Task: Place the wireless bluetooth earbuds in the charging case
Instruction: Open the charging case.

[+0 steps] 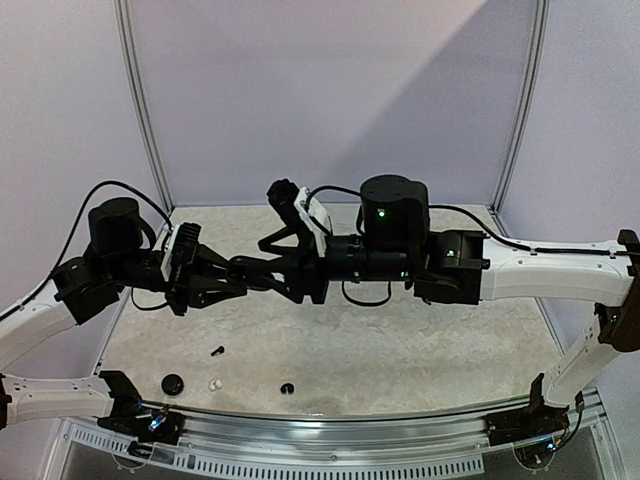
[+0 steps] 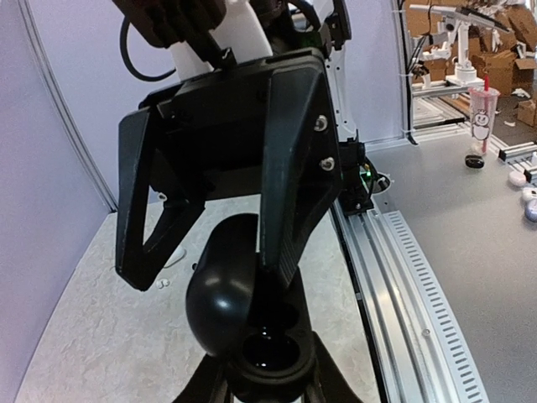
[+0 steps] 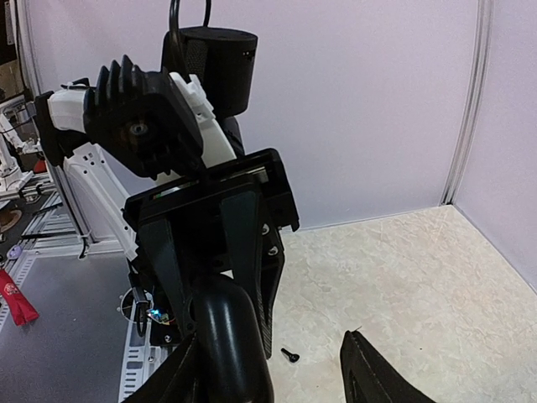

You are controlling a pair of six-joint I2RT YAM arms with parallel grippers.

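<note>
A black charging case (image 2: 270, 357) is held over the table with its domed lid (image 2: 220, 290) open. My left gripper (image 2: 268, 384) is shut on its base. My right gripper (image 3: 273, 369) faces it, open, with its fingers (image 2: 289, 168) either side of the lid and one fingertip touching the case's inner face. In the top view the two grippers, left (image 1: 240, 271) and right (image 1: 270, 268), meet at the case (image 1: 252, 268). I cannot tell if the glossy sockets hold anything. On the table lie a black earbud (image 1: 217, 350), a white earbud (image 1: 214, 384) and another black earbud (image 1: 287, 388).
A round black object (image 1: 172, 383) lies near the table's front edge by the loose earbuds. One black earbud also shows in the right wrist view (image 3: 289, 354). White walls stand at the back and sides. A metal rail (image 1: 330, 418) runs along the front.
</note>
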